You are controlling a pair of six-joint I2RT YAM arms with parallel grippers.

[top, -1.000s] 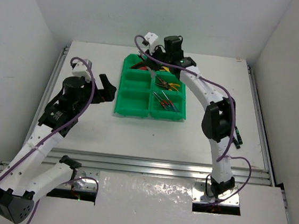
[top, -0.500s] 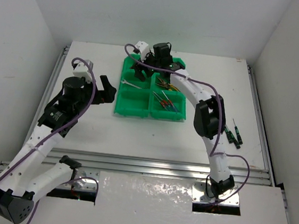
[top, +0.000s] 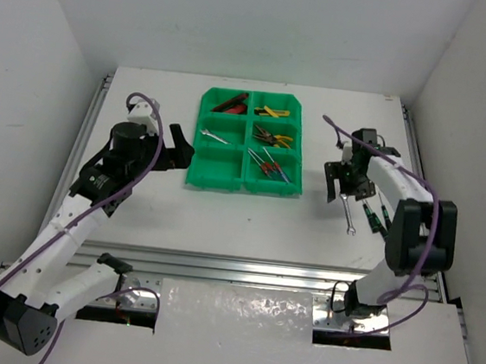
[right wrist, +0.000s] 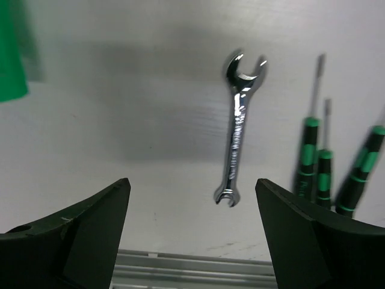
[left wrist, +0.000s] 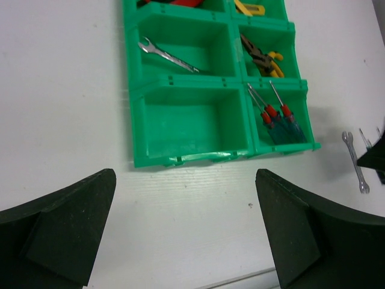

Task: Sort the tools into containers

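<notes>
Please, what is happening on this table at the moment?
Small tools are being sorted into a green tray of six bins. The right claw, open, hovers close to a silver wrench lying on the table right of the tray, beside green-handled screwdrivers. The left claw, open and empty, hangs near the tray's left side. Another wrench, pliers and blue-handled screwdrivers lie in bins; the near left bin is empty.

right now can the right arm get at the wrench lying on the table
Probably yes: the right tool hangs open right over the wrench with nothing between. The green-handled screwdrivers lie beside it but apart, so they should not block it.
</notes>
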